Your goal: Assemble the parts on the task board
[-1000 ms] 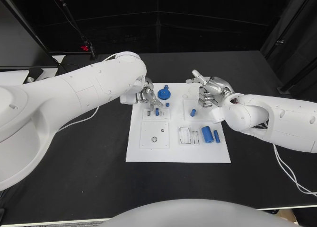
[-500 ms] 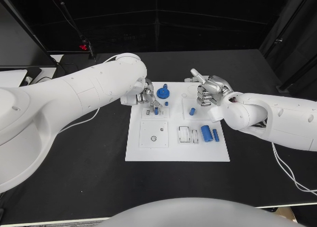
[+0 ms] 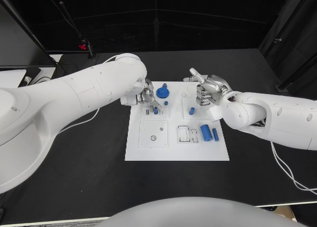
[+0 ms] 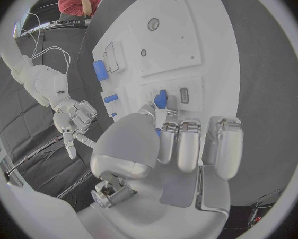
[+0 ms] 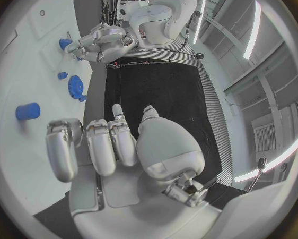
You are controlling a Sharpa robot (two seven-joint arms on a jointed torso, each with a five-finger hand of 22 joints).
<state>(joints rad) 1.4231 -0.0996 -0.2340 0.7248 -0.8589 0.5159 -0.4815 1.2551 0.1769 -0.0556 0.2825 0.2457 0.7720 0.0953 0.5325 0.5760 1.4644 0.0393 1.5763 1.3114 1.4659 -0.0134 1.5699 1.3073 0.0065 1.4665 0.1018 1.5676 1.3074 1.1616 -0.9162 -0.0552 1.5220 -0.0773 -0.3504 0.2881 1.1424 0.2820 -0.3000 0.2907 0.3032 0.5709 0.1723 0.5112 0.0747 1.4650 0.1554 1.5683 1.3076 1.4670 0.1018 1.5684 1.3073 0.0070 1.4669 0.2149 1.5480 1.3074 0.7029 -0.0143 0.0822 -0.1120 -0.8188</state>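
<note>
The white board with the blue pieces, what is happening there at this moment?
The robot is assembling blue parts on the task board. Its left hand pinches a small blue part at the far-left section, beside the blue gear. Its right hand hovers over the far-right corner, holding nothing.

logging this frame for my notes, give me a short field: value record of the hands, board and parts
board: white task board in the middle of the black table
left hand: left hand over the board's far left, fingers at a small blue part
right hand: right hand over the far right, fingers curled, holding nothing
loose parts: blue cylinder, blue gear
</note>
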